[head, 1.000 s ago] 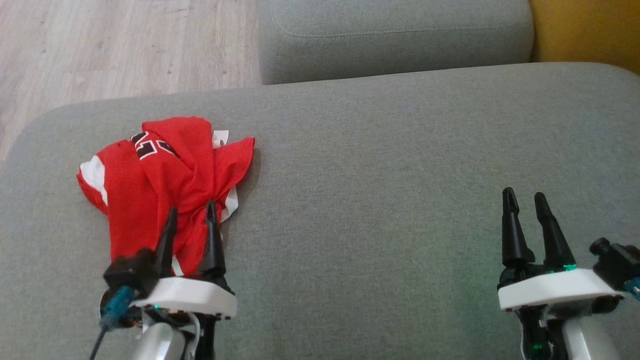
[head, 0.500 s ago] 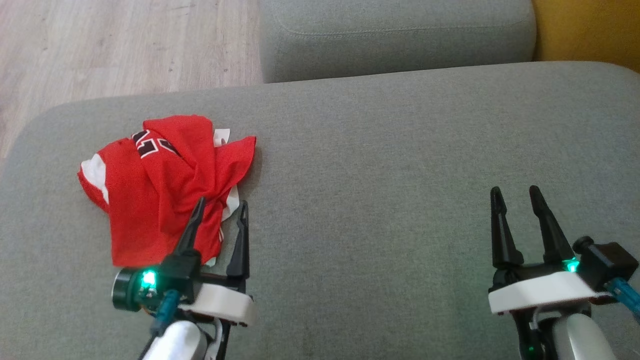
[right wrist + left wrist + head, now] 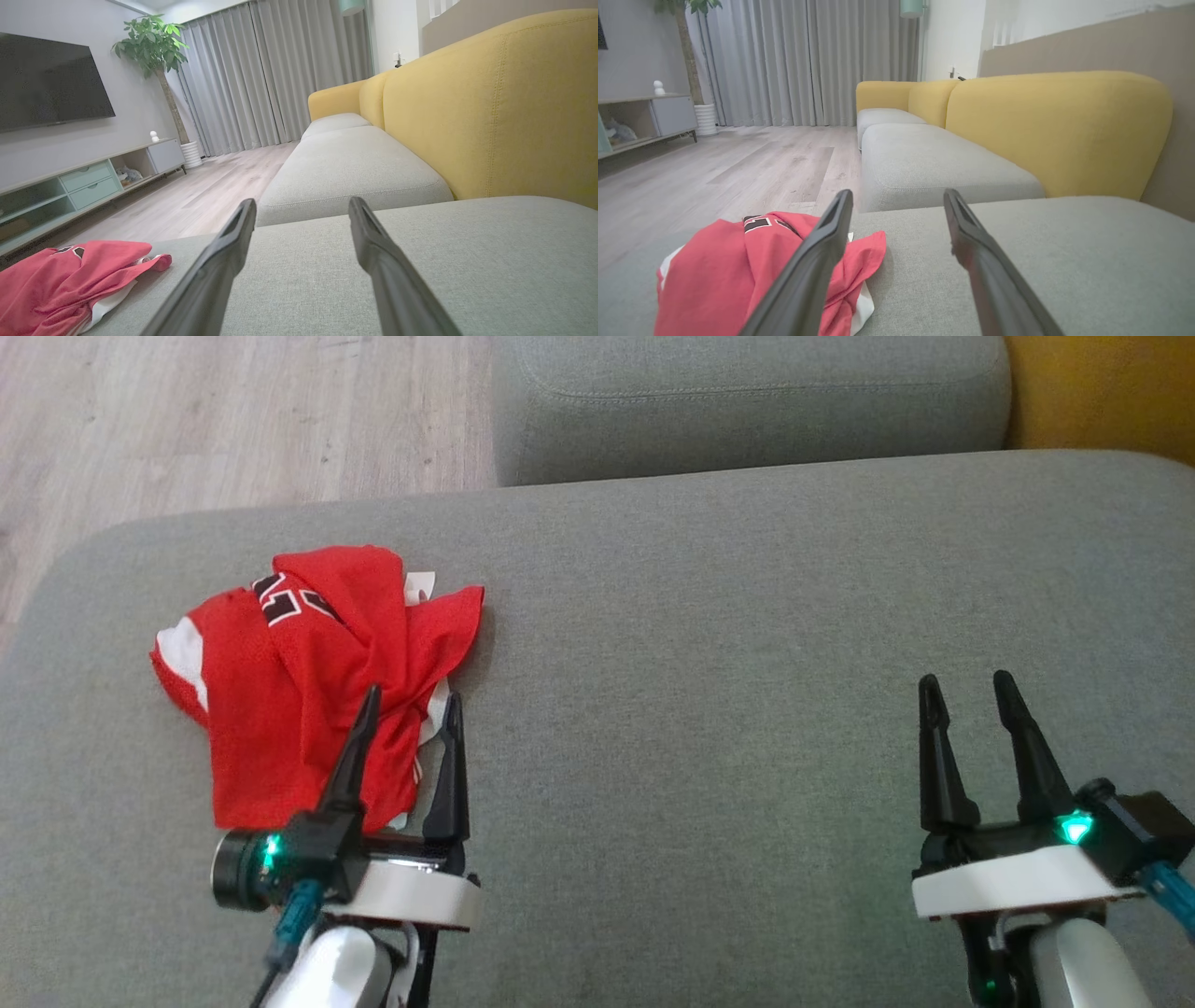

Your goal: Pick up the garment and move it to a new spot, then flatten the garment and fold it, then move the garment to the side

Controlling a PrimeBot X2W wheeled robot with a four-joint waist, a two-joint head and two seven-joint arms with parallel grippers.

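Note:
The garment [image 3: 299,681] is a red jersey with white trim and a black-and-white number, crumpled in a heap on the left of the grey sofa seat [image 3: 709,644]. My left gripper [image 3: 411,705] stands open just above the heap's near right edge, holding nothing. In the left wrist view the garment [image 3: 719,275] lies low on the left, partly behind one finger, with the left gripper [image 3: 896,198] open over the cushion. My right gripper [image 3: 966,686] is open and empty far to the right. The right wrist view has the right gripper [image 3: 301,205] open and the garment [image 3: 60,280] at the lower left.
A second grey cushion [image 3: 747,401] lies beyond the seat, with the yellow sofa back [image 3: 1102,392] at the far right. Wooden floor [image 3: 233,420] borders the seat's far left edge. A TV cabinet [image 3: 84,182] and a potted plant [image 3: 154,42] stand across the room.
My left gripper has shifted right, from over the heap's near middle to its right edge, and turned at the wrist. The right gripper moved slightly. The garment lies unmoved.

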